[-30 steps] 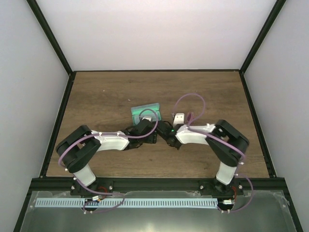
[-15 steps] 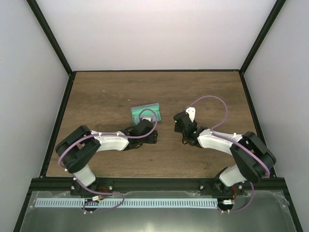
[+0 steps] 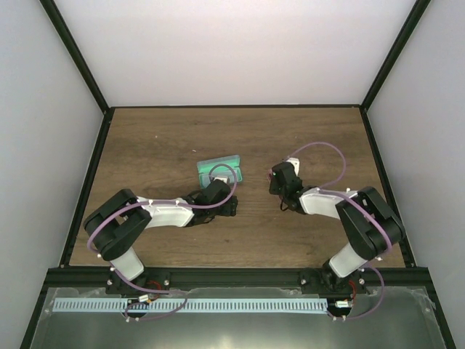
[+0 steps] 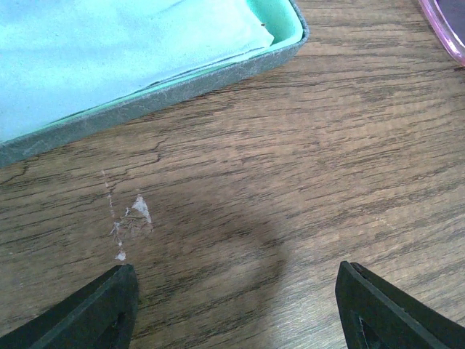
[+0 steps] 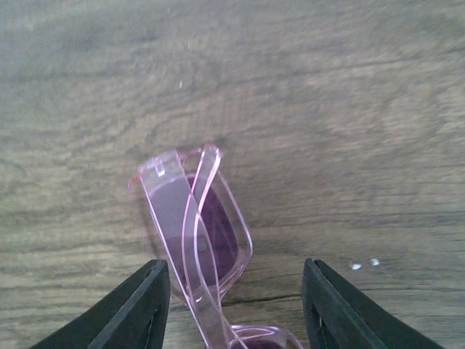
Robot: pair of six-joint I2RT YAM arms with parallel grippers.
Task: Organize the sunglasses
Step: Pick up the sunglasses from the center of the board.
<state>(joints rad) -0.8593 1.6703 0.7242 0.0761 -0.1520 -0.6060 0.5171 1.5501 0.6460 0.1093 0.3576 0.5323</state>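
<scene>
Pink see-through sunglasses [image 5: 195,233] lie folded on the wooden table, between the fingers of my right gripper [image 5: 235,262]. That gripper is open, with its left finger [image 5: 145,298] close beside the frame. In the top view my right gripper [image 3: 279,186] covers the sunglasses. An open teal case [image 4: 182,83] with a pale blue lining sits just beyond my left gripper [image 4: 236,267], which is open over bare wood. In the top view the case [image 3: 219,168] lies at mid-table, and my left gripper [image 3: 220,191] is right in front of it.
A pink curved edge [image 4: 443,27] shows at the top right corner of the left wrist view. White scuff marks [image 4: 131,218] dot the wood near the case. Black frame rails [image 3: 94,182] border the table on both sides.
My right arm has swung from beside the left gripper toward the right and back of the table. Its jaws have opened wider around the sunglasses. The left arm has stayed still.
</scene>
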